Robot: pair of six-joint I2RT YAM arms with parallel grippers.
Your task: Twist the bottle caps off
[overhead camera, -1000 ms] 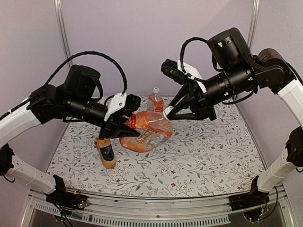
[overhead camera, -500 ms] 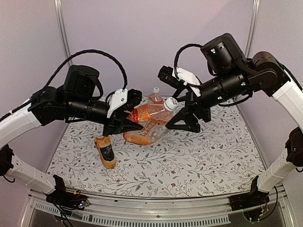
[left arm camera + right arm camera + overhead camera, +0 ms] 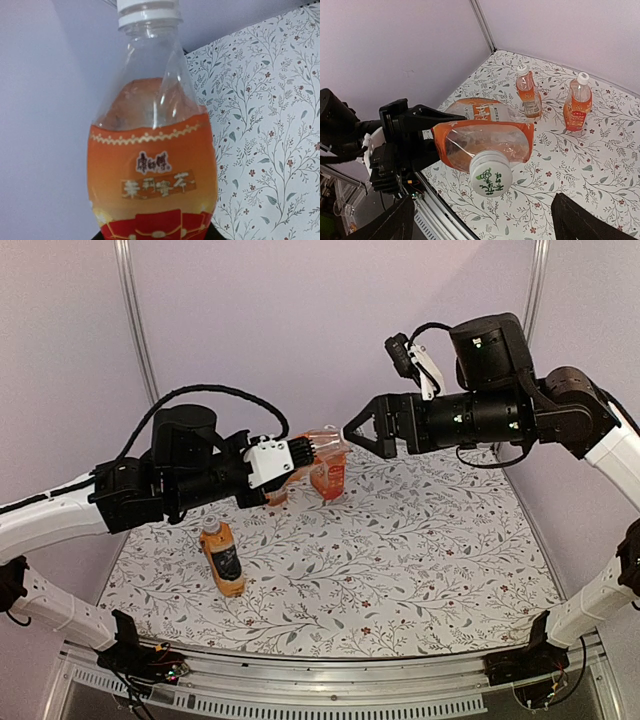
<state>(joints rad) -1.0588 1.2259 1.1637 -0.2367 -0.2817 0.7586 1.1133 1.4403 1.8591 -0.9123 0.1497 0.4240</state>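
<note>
Floral desk (image 3: pixel 420 560) below, left end effector (image 3: pixel 300 452) gripped the bottle (image 3: pixel 325 443); right end effector (image 3: pixel 352 430) had sprung wide off the cap (image 3: pixel 491 174), probably re-gripping.

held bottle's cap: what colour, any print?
White cap with a green printed design on its top face; shows best in the right wrist view.

Light is soft and even, and shadows on the surface (image 3: pixel 430 560) are faint. The overhead view is sharp, though the posts (image 3: pixel 135 330) lean at its edges (a wide lens). Up close in the left wrist view, the bottle (image 3: pixel 152 165) has a slightly soft label and pale glints on its clear plastic. In the right wrist view the cap (image 3: pixel 491 176) is crisp, while the dark fingers (image 3: pixel 580 222) at the lower edge blur.
</note>
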